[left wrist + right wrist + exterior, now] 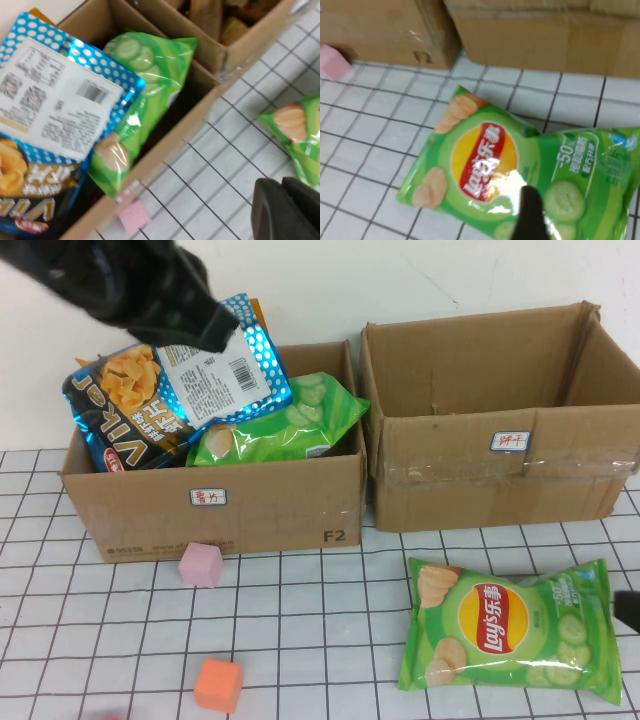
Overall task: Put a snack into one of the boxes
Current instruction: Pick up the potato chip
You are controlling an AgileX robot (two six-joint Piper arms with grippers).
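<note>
My right gripper [530, 215] hovered above and to the right of the green Lay's bag [510, 632] — flat on the table at 6 o'clock of the empty right box [500, 475], long axis 3-to-9; right jaw state: open. Left gripper [185, 315] was shut over the full left box [215, 520], far from it.

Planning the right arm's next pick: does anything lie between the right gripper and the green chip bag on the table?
Nothing visible does. The right gripper hangs above and to the right of the green chip bag, which lies flat and uncovered on the table. The left gripper is far off, over the left box.
</note>
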